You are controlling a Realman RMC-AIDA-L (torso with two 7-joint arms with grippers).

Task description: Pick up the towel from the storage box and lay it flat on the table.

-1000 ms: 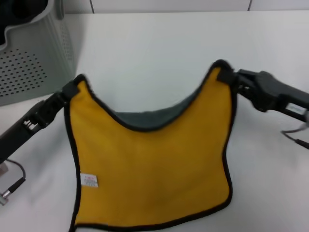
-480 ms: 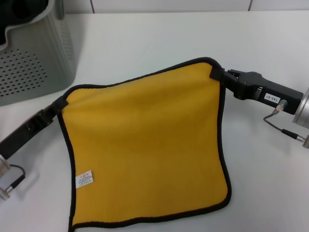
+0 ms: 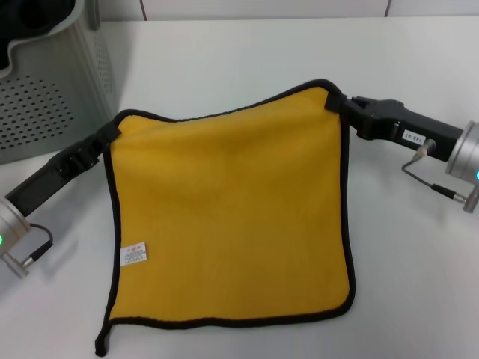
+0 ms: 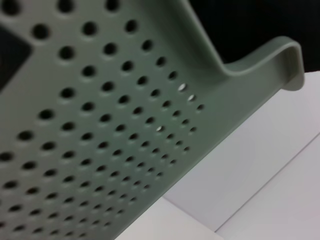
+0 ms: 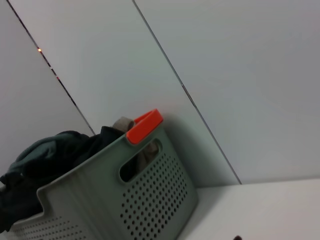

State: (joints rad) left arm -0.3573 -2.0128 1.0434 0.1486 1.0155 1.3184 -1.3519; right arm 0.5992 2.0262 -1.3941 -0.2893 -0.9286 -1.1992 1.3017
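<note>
The towel point(image 3: 232, 217) is spread out, its far edge held above the white table point(image 3: 224, 52), yellow face up, with black edging and a small white label point(image 3: 134, 254) near its left edge. My left gripper point(image 3: 111, 134) is shut on the towel's far left corner, low over the table. My right gripper point(image 3: 337, 103) is shut on the far right corner, equally low. The near left corner curls into a small dark tail. The light-grey perforated storage box point(image 3: 45, 90) stands at the far left, just behind the left arm. It fills the left wrist view point(image 4: 100, 125).
The right wrist view shows the storage box point(image 5: 125, 200) with an orange handle point(image 5: 145, 125) and dark cloths point(image 5: 50, 155) heaped inside. Loose cables hang by both wrists, one on the left point(image 3: 34, 250) and one on the right point(image 3: 438, 187). Bare tabletop lies behind and to the right of the towel.
The towel hung sagging between the grippers a second ago. It has been pulled taut and lowered, but its far edge is still held above the table, with its near edge in view. Both grippers still hold the far corners.
</note>
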